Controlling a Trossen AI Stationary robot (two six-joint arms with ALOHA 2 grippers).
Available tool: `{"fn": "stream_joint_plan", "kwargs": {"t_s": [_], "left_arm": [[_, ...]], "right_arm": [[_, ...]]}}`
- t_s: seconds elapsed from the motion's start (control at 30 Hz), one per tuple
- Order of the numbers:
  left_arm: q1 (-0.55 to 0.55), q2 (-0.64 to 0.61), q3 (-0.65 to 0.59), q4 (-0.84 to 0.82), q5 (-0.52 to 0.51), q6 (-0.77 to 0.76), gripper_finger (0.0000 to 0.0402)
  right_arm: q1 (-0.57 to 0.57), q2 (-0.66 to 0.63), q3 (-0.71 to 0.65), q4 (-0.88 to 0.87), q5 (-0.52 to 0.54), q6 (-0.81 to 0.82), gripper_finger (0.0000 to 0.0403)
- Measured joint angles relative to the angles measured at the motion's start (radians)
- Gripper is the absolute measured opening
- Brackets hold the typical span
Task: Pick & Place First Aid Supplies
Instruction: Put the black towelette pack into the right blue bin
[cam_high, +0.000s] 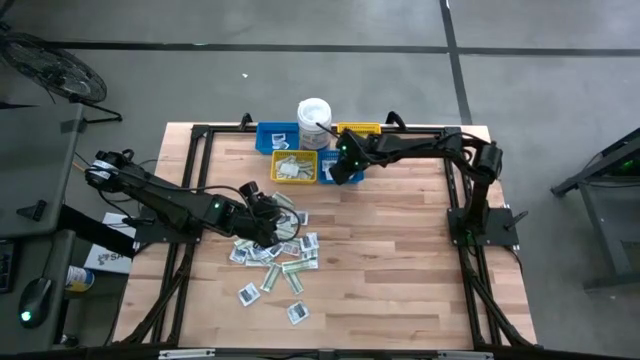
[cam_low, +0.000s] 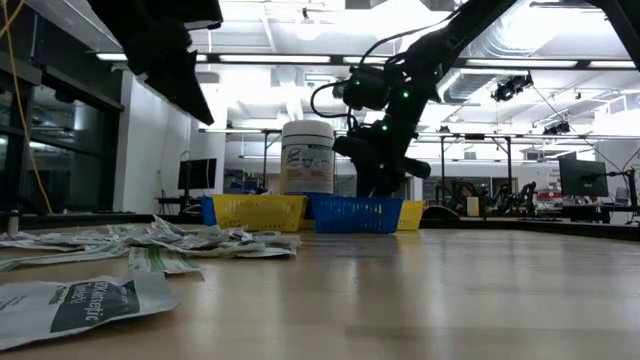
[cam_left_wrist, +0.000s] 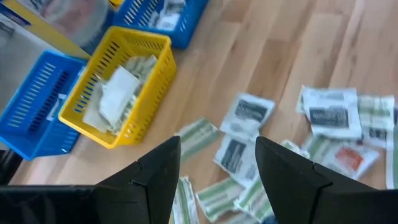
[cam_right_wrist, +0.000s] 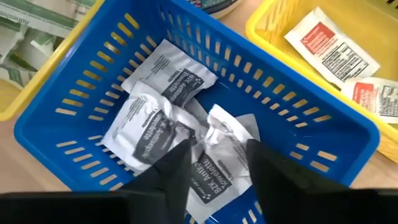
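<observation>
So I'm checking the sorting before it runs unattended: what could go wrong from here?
The right gripper hangs low in the blue bin over crumpled white packets; one might cling and lift out. The left gripper, open above the overlapping packet pile, could pinch two together.

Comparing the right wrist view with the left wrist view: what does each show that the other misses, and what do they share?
Only the right wrist view shows the right end effector, open, over crumpled white towelette packets inside a blue bin, plus red-printed packets in a neighbouring yellow bin.

Only the left wrist view shows the left end effector, open, above the loose packets scattered on the wooden table, and a yellow bin holding pale strips.

Both show blue and yellow bins holding sorted packets.
</observation>
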Motion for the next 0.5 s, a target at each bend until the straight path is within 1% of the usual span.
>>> {"fn": "stream_joint_plan", "kwargs": {"t_s": [0.1,0.23,0.4,0.5], "left_arm": [[0.000,0.000,0.000,-0.019,0.029,-0.001,0.0206],[0.000,-0.009,0.000,-0.039,0.058,-0.017,0.0206],[0.000,-0.025,0.000,-0.068,0.062,-0.060,0.0206],[0.000,-0.027,0.000,-0.073,0.064,-0.075,0.0206]], "right_arm": [[-0.004,-0.010,0.000,-0.003,-0.010,0.000,0.0176],[-0.004,-0.055,0.000,0.002,-0.002,-0.019,0.0200],[-0.005,-0.142,0.000,0.003,0.007,-0.068,0.0213],[0.001,-0.193,0.000,0.007,-0.035,-0.101,0.0213]]}}
